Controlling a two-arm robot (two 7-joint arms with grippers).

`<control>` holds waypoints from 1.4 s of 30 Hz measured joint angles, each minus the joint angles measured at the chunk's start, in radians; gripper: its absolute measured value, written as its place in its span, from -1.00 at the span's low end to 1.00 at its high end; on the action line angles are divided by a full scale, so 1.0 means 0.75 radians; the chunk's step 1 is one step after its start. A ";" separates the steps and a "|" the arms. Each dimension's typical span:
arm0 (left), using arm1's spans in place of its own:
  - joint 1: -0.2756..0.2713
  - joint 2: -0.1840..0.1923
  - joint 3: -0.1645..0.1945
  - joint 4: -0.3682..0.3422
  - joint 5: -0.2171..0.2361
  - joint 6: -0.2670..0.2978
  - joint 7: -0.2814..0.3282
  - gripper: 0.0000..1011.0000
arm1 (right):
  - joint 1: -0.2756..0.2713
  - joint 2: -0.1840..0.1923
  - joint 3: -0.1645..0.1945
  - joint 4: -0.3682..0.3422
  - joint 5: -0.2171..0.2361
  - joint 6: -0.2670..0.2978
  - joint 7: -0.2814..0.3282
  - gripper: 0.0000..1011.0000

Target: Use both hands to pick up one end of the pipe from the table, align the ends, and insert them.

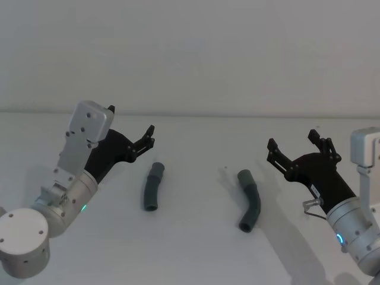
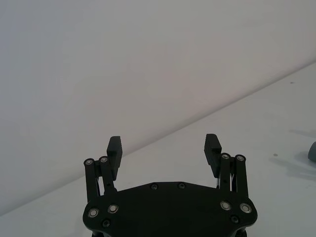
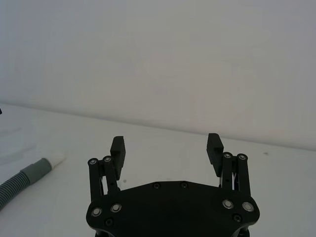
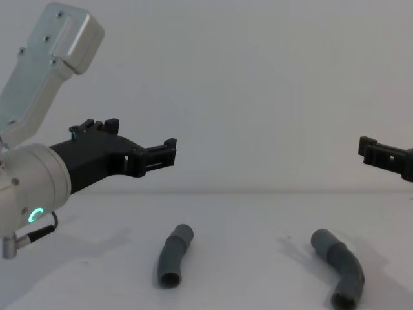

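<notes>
Head view: the left piece (image 1: 152, 187) and right piece (image 1: 250, 200) lie well apart on the tabletop (image 1: 196, 255), one beside each arm, likely so each side takes its own. Raised and left of the first hovers the left pincer (image 1: 130, 120), right of the second the right pincer (image 1: 292, 139); both have fingers spread wide, empty.

The left hose piece (image 4: 173, 259) and the right hose piece (image 4: 340, 267) lay well apart on the white surface (image 4: 248, 223), beneath the raised, wide-spread left claw (image 4: 142, 136) and the right claw (image 4: 379, 155).
</notes>
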 joint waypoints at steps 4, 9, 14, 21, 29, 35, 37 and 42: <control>0.000 0.000 0.000 0.000 0.000 0.000 0.000 0.98 | 0.000 0.000 0.000 0.000 0.000 0.000 0.000 0.98; 0.000 0.000 0.000 0.000 0.000 0.000 0.000 0.98 | 0.000 0.000 0.000 0.000 0.000 0.000 0.000 0.98; 0.000 0.000 0.000 0.000 0.000 0.000 0.000 0.98 | 0.000 0.000 0.000 0.000 0.000 0.000 0.000 0.98; 0.000 0.000 0.000 0.000 0.000 0.000 0.000 0.98 | 0.000 0.000 0.000 0.000 0.000 0.000 0.000 0.98; 0.000 0.000 0.000 0.000 0.000 0.000 0.000 0.98 | 0.000 0.000 0.000 0.000 0.000 0.000 0.000 0.98; 0.000 0.000 0.000 0.000 0.000 0.000 0.000 0.98 | 0.000 0.000 0.000 0.000 0.000 0.000 0.000 0.98; 0.000 0.000 0.000 0.000 0.000 0.000 0.000 0.98 | 0.000 0.000 0.000 0.000 0.000 0.000 0.000 0.98; 0.000 0.000 0.000 0.000 0.000 0.000 0.000 0.98 | 0.000 0.000 0.000 0.000 0.000 0.000 0.000 0.98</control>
